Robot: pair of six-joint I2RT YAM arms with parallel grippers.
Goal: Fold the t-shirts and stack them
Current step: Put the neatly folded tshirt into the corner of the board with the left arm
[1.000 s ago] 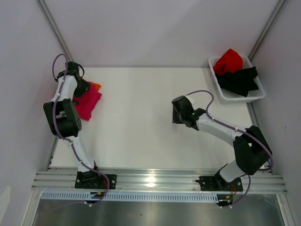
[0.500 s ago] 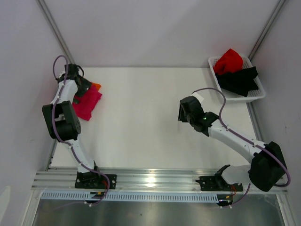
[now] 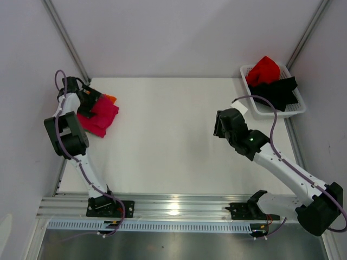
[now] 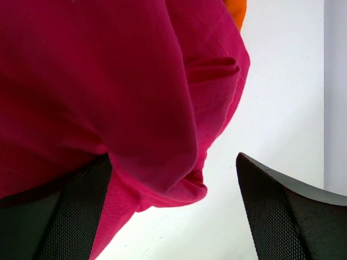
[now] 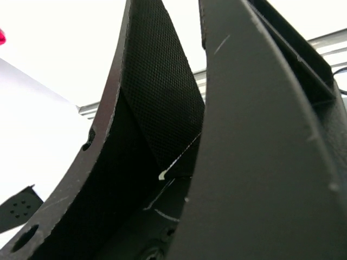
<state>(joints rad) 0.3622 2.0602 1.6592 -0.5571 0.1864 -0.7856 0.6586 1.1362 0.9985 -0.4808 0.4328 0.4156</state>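
Magenta t-shirt [image 4: 108, 81] against left gripper [image 4: 173, 179], jaws wide apart, right gripper [image 3: 219, 124] unclear

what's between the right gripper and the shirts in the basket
Nothing visible lies on the bare table between the right gripper and the basket. Only the basket's own near wall stands in the way, and the red t-shirt and black t-shirt rise above its rim.

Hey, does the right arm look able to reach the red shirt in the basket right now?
Probably yes: the red shirt sits uncovered in the basket, on the right gripper's side, with nothing between them.
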